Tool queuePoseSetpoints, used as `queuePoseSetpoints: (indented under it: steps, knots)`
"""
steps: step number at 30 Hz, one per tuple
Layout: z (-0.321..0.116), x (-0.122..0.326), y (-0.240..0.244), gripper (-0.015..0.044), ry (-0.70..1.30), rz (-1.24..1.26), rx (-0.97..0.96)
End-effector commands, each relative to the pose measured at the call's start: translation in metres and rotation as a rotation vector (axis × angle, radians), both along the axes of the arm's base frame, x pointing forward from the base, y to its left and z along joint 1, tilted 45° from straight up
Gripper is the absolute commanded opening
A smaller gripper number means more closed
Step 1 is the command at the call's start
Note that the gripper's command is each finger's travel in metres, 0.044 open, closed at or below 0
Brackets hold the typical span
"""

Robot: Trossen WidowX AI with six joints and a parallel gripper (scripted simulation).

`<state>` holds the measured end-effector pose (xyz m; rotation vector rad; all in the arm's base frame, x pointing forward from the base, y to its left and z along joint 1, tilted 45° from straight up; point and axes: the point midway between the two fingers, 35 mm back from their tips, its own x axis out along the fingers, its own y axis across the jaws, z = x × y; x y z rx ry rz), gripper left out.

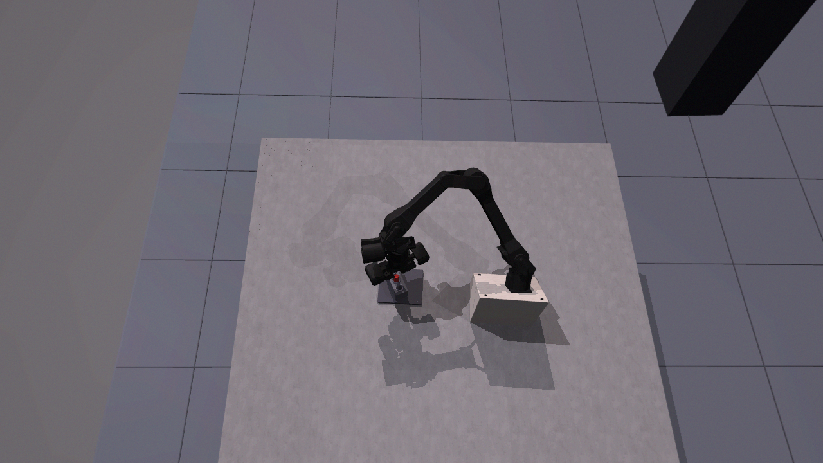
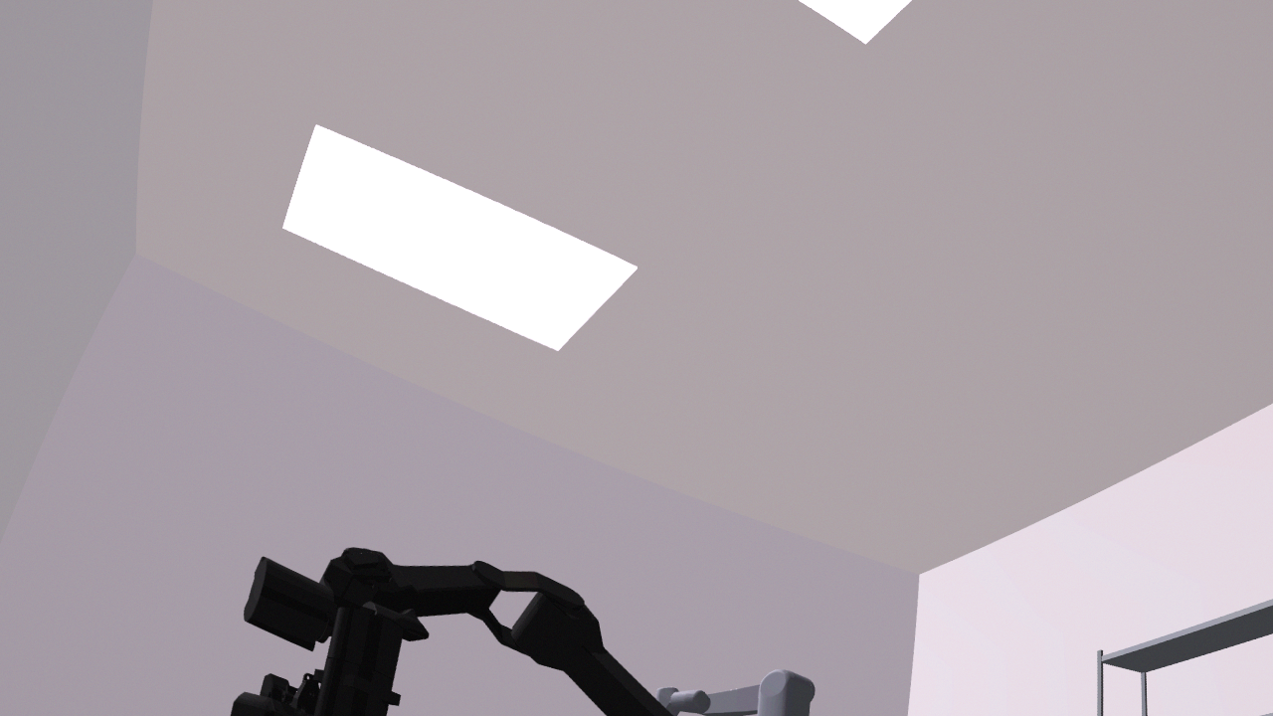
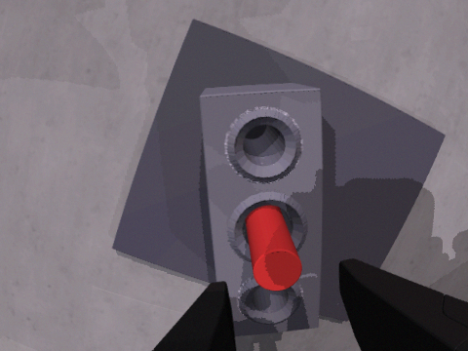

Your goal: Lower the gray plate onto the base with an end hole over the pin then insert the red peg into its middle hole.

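The gray plate (image 1: 403,294) (image 3: 216,187) lies on the dark square base (image 1: 415,287) (image 3: 166,195), turned at an angle to it in the wrist view. Its three holes show in a row. The pin cannot be made out. The red peg (image 1: 396,277) (image 3: 273,239) stands in the plate's middle hole, with much of its length above the plate. How deep it sits is hidden. My gripper (image 3: 285,287) is open, with its black fingers apart on either side of the peg's top end, and clear space shows between each finger and the peg. In the top view the fingertips are hidden.
The arm is mounted on a white box (image 1: 509,310) to the right of the base, on the square pale table (image 1: 322,402). A dark beam (image 1: 713,63) shows at the upper right of the top view. The exterior view shows the upper arm (image 2: 445,588), walls and ceiling.
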<state>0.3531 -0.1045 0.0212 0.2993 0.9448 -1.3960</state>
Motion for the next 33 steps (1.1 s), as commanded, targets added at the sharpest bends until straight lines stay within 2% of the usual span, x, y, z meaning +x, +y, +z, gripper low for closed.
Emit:
queuePoseSetpoints:
  steps: [1,33]
  knots:
    - [0.002,0.000,0.002,0.0150,0.003,0.003,-0.002]
    - [0.015,0.001,0.017,0.0150,0.006,0.006,-0.002]
